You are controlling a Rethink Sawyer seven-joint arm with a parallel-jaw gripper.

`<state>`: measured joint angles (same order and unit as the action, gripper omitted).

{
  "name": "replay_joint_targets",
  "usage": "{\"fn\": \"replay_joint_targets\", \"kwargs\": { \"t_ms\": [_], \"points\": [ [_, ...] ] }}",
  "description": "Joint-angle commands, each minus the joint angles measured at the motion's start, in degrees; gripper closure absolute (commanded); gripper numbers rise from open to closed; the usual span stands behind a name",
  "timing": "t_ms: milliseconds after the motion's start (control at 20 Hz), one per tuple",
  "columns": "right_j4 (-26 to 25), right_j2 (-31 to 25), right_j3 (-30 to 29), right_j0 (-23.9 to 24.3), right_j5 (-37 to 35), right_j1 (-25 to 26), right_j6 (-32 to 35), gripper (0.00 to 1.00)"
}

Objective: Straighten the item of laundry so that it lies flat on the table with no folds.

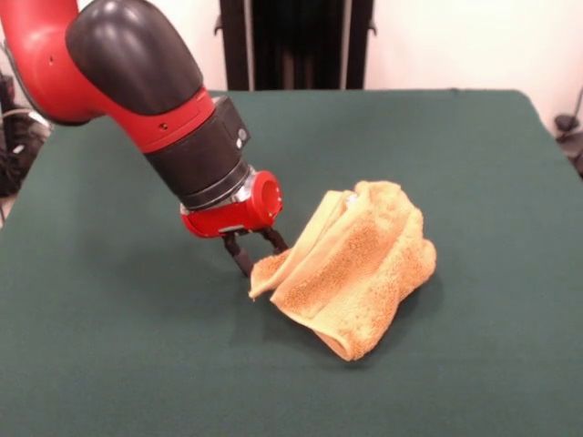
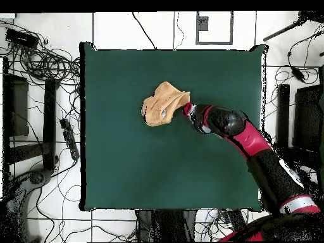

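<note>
The orange-yellow terry towel lies bunched and folded over itself near the middle of the dark green table. One of its corners is drawn out toward the arm. My gripper reaches down from the red and black arm at the left, and its dark fingers are spread open at that corner just above the tabletop. In the overhead view the towel is a crumpled lump on the table, and the gripper meets its right edge. A small white tag shows.
The arm's thick red and black links slant across the upper left of the front view. In the overhead view, cables and dark equipment lie on the floor around the table.
</note>
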<state>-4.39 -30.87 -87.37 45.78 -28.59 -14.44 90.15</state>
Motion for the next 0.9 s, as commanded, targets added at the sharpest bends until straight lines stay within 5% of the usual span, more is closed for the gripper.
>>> {"fn": "replay_joint_targets", "kwargs": {
  "t_ms": [50,900],
  "points": [
    [3.4,-2.0,-4.5,-4.5,5.5,8.5,11.0,0.0],
    [8.6,-11.9,-13.5,3.2,4.0,8.3,9.6,0.0]
  ]
}}
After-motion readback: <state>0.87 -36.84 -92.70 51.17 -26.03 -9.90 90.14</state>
